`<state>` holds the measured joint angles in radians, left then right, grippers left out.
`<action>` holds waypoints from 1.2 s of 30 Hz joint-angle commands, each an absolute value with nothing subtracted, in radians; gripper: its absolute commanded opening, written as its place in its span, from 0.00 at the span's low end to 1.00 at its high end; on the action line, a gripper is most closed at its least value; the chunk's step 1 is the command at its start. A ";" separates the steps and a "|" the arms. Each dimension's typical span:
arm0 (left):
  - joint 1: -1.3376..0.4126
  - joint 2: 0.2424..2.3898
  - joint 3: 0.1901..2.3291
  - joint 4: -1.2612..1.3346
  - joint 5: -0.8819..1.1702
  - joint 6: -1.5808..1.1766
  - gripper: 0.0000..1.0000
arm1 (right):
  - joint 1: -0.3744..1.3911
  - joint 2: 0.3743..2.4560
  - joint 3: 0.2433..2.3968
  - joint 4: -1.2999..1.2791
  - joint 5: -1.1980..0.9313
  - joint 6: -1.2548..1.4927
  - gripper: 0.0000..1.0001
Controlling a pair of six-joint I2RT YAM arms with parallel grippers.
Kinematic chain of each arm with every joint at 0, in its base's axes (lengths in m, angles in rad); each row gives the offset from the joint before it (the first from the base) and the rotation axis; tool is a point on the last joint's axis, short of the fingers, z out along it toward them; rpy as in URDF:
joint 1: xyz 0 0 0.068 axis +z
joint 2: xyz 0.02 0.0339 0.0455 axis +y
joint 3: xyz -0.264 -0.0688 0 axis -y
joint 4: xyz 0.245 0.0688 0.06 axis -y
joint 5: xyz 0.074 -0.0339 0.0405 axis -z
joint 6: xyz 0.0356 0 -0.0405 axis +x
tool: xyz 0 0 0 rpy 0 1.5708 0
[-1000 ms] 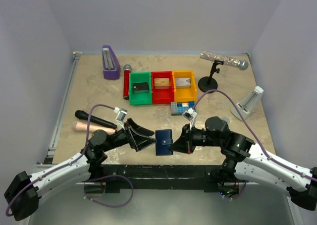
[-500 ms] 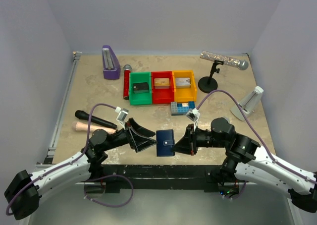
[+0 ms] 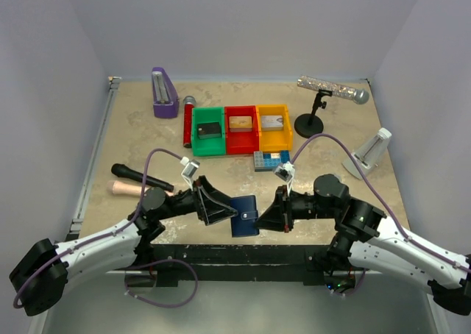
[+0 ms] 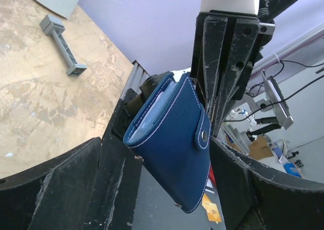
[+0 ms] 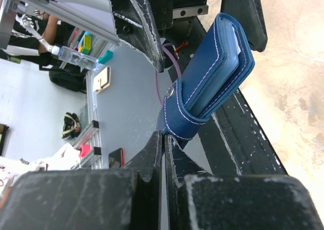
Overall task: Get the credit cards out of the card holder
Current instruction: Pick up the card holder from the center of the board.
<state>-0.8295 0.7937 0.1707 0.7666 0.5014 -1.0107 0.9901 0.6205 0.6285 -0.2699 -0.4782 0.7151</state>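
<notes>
Card holder (image 3: 243, 215) snapped closed at lower centre, between both hands

Right hand (image 3: 263, 216) is pressed together on the holder's lower edge by the strap and holds it high above the near edge of the desk (image 3: 140, 135). Left hand (image 3: 228, 209) stands spread, one finger on each flat side of the holder; whether they touch it I cannot tell. Since the snap tab (image 4: 203, 133) is fastened, the spread hand would do best to close firmly on the body, clear of the tab, so the tab can be pulled free. No credit cards show; only a pale inner edge at the holder's top.
</notes>
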 commanded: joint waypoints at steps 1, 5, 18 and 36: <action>-0.825 0.816 0.221 0.913 0.552 -1.042 0.91 | 0.999 0.604 0.667 -0.199 -0.520 0.716 0.00; -0.825 0.818 0.222 0.957 0.561 -1.065 0.88 | 0.999 0.594 0.652 -0.201 -0.514 0.718 0.00; -0.825 0.839 0.233 1.055 0.627 -1.111 0.56 | 0.999 0.595 0.630 -0.204 -0.479 0.713 0.00; -0.825 0.801 0.233 0.997 0.621 -1.094 0.00 | 0.999 0.595 0.649 -0.270 -0.454 0.689 0.00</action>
